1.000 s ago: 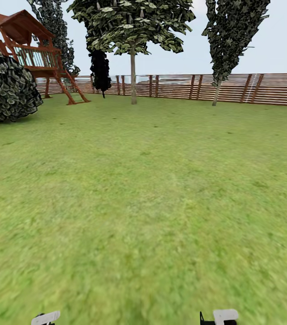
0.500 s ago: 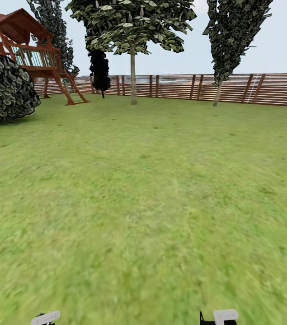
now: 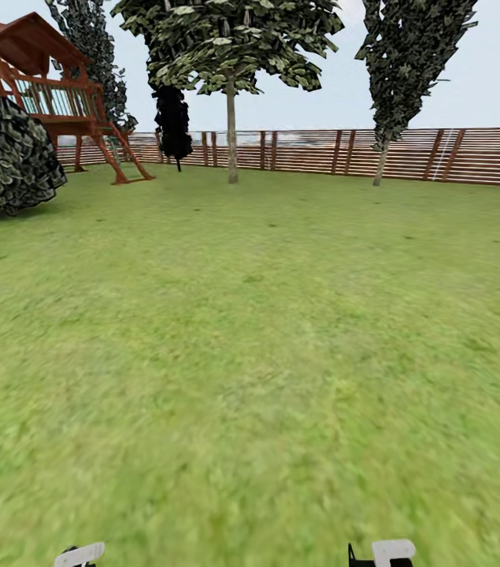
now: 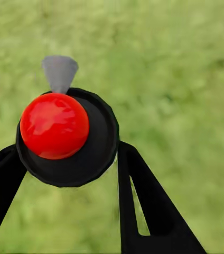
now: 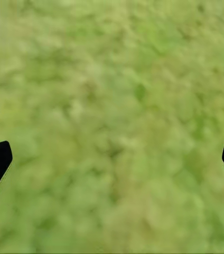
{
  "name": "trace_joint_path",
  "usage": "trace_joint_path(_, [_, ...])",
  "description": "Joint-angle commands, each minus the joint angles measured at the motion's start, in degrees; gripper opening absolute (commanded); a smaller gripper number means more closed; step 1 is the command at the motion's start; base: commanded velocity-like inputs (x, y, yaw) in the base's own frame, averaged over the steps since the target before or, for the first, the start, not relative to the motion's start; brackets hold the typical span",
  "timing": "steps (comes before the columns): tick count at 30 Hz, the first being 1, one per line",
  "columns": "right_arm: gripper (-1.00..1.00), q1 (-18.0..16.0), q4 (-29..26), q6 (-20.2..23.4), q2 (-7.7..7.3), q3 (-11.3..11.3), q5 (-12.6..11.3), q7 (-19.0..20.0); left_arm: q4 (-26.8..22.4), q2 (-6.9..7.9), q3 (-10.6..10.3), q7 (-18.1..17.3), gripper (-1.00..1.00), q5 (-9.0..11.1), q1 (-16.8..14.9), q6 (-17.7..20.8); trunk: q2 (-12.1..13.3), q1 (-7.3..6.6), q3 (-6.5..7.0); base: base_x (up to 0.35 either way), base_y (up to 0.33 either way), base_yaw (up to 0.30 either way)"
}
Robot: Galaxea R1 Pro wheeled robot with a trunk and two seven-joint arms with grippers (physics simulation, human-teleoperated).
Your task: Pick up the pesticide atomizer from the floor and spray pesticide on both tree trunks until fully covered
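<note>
My left gripper (image 4: 67,151) is shut on the pesticide atomizer (image 4: 64,132), a round black body with a red knob and a grey nozzle, held over grass. My right gripper (image 5: 114,156) is open above the lawn with nothing between its fingers. Far across the garden lawn (image 3: 250,331) stands a tree (image 3: 230,39) with a slim beige-grey tree trunk (image 3: 232,134) and a leafy crown. A second tree (image 3: 407,63) with a thin leaning trunk (image 3: 378,164) stands by the fence at the right. The paved floor is out of view.
A brown slat fence (image 3: 320,151) runs along the back. A wooden playhouse (image 3: 53,87) and a big round bush (image 3: 5,153) stand at the far left, with a near-black conifer (image 3: 173,118) beside the fence. White arm parts (image 3: 80,555) peek in at the head view's lower edge.
The whole head view has shifted slightly, with the bush and playhouse sliding left, so the camera has moved. The white arm parts at the lower edge hold their places.
</note>
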Motion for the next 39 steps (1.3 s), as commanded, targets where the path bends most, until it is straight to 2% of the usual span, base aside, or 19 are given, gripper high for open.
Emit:
trace_joint_path(1, [1.00,0.0,0.1,-0.1,0.00,-0.3,0.6,-0.4,0.0,0.00,0.5,0.0,-1.00,-0.6,-0.1,-0.2,0.0,0.03,-0.05,0.338,0.000,0.000])
trace_joint_path(39, [1.00,0.0,0.1,-0.1,0.00,-0.3,0.6,-0.4,0.0,0.00,0.5,0.0,-1.00,-0.6,-0.1,-0.2,0.0,0.03,-0.05,0.338,0.000,0.000])
